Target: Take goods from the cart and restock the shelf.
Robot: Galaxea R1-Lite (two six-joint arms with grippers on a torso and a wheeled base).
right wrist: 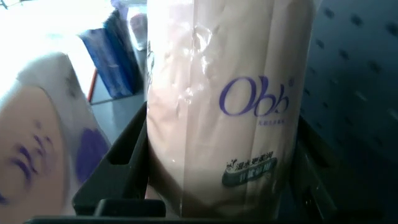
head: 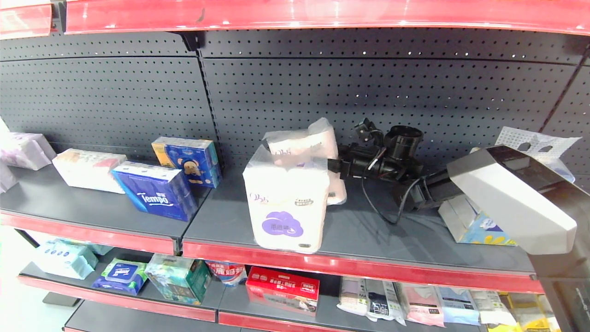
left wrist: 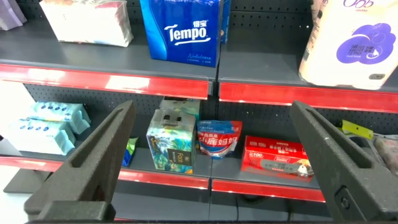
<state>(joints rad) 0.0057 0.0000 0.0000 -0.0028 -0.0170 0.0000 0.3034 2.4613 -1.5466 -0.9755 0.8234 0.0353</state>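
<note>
On shelf point(head: 368, 240), toward back, behind front pack point(head: 286, 207) at front edge: roll pack point(head: 302, 138) clamped in right gripper point(head: 334, 167), not yet released. Left gripper point(left wrist: 212, 109) spread wide, empty, facing lower shelves point(left wrist: 163, 178). Release pending.

Dark perforated back panel point(head: 322, 92), red-edged shelf point(head: 359, 240); floor point(head: 18, 295) seemingly pale, bright.

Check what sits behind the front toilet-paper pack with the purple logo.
A second toilet-paper pack, held by the right gripper, jaws shut on it. Its lower part is mostly covered by the front pack, but it appears to rest on the shelf.
</note>
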